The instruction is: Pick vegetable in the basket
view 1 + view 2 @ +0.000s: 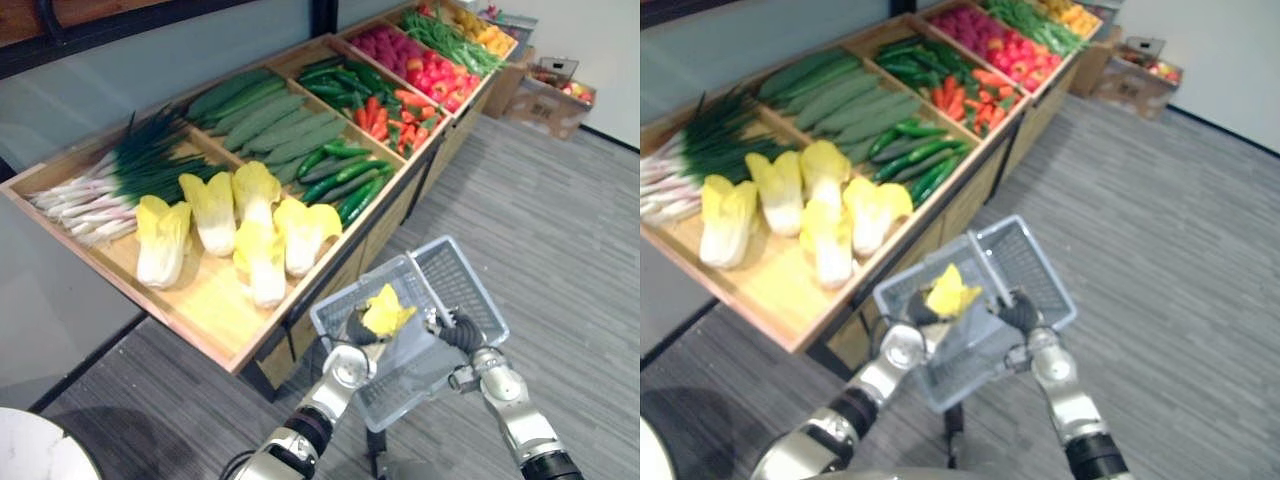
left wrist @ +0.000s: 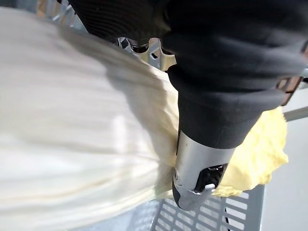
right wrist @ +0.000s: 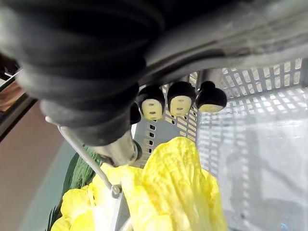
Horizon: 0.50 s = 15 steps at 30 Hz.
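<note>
Evidently to steady it, the right hand curls round the handle of the grey basket while the left hand clasps a napa cabbage just inside, leaves up.

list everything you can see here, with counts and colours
display stand: one, light wood, ahead-left
spring onions: a bunch, white and dark green, nearest compartment
stand cabbages: five, yellow-white, beside the spring onions
gourds: several, pale green, next compartment
cucumbers: several, dark green, in front of the gourds
peppers: many, red-orange, third compartment
far produce: pink, red, green, orange, farthest compartments
cardboard box: one, brown, floor past the stand
basket: one, grey mesh, held in front
held cabbage: one, yellow, over the basket
left hand: curled round the held cabbage
right hand: gripping the basket
</note>
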{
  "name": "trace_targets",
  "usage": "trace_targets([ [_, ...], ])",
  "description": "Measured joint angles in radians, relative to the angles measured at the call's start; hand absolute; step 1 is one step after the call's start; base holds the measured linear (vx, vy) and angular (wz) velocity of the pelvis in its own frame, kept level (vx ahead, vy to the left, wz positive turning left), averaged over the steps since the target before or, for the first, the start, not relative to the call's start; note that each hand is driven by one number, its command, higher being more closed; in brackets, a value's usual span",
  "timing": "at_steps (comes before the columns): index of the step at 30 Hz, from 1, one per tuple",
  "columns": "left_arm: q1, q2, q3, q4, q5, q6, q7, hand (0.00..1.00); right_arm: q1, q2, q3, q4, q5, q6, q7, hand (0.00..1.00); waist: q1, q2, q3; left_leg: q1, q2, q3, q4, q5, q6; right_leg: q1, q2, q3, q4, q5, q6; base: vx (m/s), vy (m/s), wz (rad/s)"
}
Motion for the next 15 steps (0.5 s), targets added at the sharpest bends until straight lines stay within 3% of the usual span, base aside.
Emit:
trace_targets([
  [15, -0.001, 0.000, -0.009, 0.012, 0.000, 0.000, -0.020, 0.00, 0.020, -0.016, 0.000, -0.019, 0.000, -0.014, 0.003, 1.00, -0.019, 0.008, -0.014, -0.005, 0.001, -0.006, 0.008, -0.001, 0.000, 0.000, -0.002, -0.004, 0.000, -0.001, 0.001, 0.00, 0.000, 0.00],
])
